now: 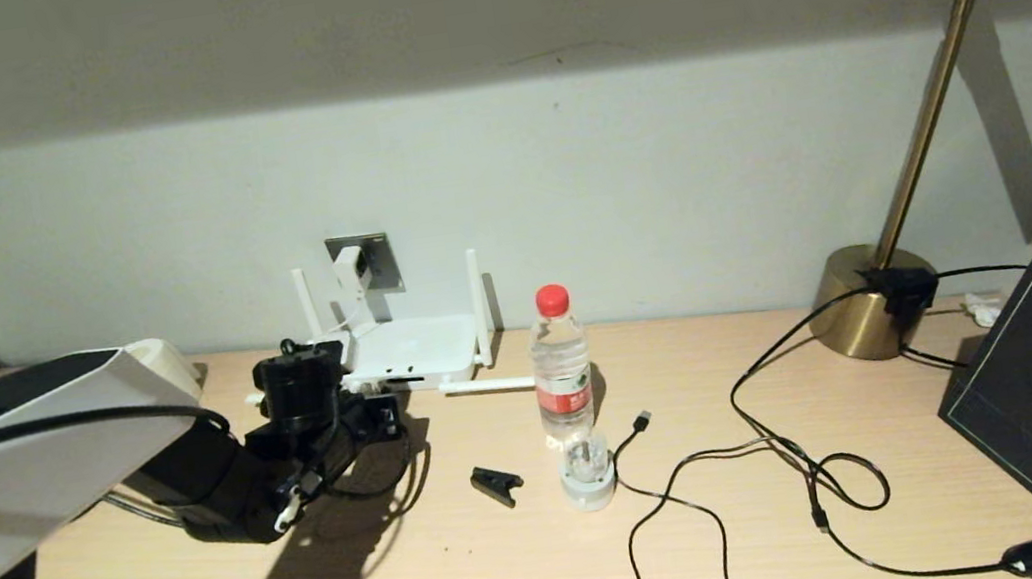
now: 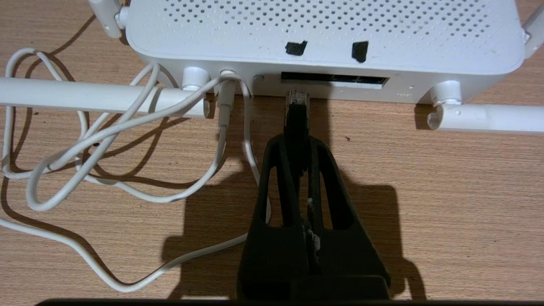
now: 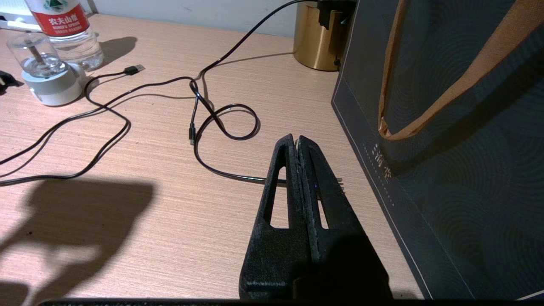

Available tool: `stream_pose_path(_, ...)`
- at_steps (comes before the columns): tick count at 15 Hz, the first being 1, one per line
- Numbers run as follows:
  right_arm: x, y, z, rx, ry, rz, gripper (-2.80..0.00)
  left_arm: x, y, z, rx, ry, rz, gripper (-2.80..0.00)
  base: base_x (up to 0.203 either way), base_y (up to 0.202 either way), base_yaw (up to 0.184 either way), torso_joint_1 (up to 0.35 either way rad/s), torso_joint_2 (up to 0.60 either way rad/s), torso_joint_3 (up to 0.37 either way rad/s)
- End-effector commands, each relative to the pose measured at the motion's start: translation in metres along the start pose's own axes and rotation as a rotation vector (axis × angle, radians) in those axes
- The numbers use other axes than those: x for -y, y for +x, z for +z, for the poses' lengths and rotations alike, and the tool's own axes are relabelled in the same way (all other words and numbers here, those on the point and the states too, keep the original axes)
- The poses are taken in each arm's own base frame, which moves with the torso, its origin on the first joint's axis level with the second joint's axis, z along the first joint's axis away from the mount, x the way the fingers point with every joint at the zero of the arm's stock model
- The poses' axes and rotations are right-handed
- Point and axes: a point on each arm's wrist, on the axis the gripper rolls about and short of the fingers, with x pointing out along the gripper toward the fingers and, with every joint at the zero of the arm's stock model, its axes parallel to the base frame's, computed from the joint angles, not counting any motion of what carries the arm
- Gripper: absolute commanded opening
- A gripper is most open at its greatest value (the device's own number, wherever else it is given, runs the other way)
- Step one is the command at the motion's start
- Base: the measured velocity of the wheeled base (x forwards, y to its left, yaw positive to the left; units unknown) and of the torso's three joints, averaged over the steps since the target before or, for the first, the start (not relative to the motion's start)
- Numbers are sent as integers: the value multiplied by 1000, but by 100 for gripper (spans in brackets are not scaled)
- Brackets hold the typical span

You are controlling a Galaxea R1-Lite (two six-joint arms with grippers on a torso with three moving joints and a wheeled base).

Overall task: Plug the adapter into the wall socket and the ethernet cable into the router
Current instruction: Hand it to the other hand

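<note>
Jaws of the left gripper (image 2: 297,140) pinch the thick black ethernet cable (image 2: 296,121), its clear tip at the flat white router's (image 2: 323,25) dark port slot. Right gripper (image 3: 299,142) jaws rest closed, empty, above the wooden surface (image 3: 170,238).

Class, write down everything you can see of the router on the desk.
The router is a flat white plastic box with a perforated top bearing two black marks. It lies on the desk against the wall, below the wall socket. Two antennas stand upright; two lie flat along its front. A thin white cord plugs into its port edge. The left gripper holds the ethernet cable's clear tip at the dark port slot.
</note>
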Motion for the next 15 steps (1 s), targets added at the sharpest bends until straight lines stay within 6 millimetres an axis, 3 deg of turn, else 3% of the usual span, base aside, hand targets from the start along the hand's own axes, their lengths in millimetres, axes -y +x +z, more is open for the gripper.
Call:
stream_pose_path(1, 0, 0, 0, -2, 0, 1, -280, 0, 4, -3, -2, 0, 1, -280, 0, 0, 0, 0, 0, 0)
stream_pose_path(6, 0, 0, 0, -2, 0, 1, -280, 2, 16, -3, 10, -1, 1, -280, 0, 0, 0, 0, 0, 0)
stream_pose_path(15, 0, 0, 0, -2, 0, 2, -280, 2, 19, -4, 14, -1, 1, -280, 0, 0, 0, 0, 0, 0)
